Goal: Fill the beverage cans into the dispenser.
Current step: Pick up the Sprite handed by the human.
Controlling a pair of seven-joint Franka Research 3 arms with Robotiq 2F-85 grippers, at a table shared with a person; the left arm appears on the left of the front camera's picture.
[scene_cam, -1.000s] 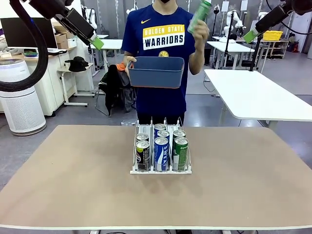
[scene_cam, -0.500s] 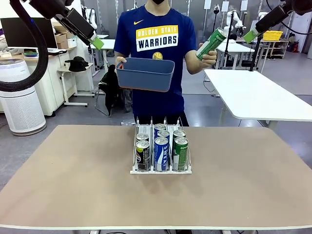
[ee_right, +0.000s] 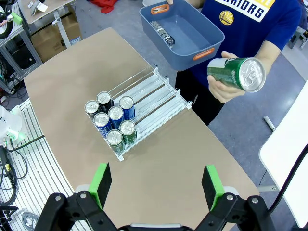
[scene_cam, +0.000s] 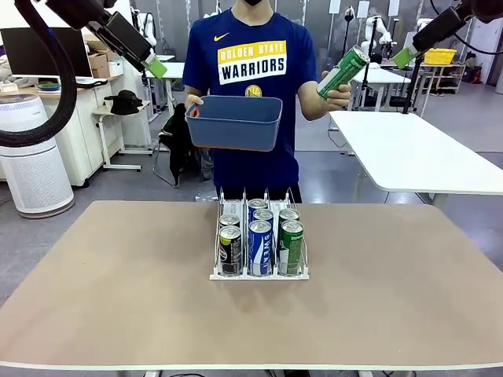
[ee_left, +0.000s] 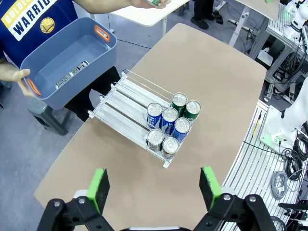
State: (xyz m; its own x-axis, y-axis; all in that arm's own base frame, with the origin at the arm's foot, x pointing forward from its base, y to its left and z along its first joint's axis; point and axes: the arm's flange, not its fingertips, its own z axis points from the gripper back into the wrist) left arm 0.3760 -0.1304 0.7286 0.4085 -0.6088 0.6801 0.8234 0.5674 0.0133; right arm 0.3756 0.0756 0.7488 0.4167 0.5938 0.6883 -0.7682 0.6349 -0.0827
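The dispenser (scene_cam: 258, 272) stands at the middle of the table, with several beverage cans (scene_cam: 260, 247) at its front end: black in the left lane, blue in the middle, green on the right. Across the table a person holds a green can (scene_cam: 343, 71) tilted in one hand and a blue-grey tub (scene_cam: 234, 122) in the other. One black can (ee_right: 162, 32) lies inside the tub. My left gripper (scene_cam: 157, 68) hangs open high at the upper left. My right gripper (scene_cam: 404, 57) is open high at the upper right. Both are far above the dispenser (ee_left: 126, 112) (ee_right: 153, 98).
The tan table (scene_cam: 118, 298) has bare surface in front and to both sides of the dispenser. Behind the person stand white tables (scene_cam: 409, 153) and a chair with clothes (scene_cam: 185, 145); an air purifier stands at the far left.
The person brought the green can down from head height to the side and shifted the tub slightly. Neither arm moved.
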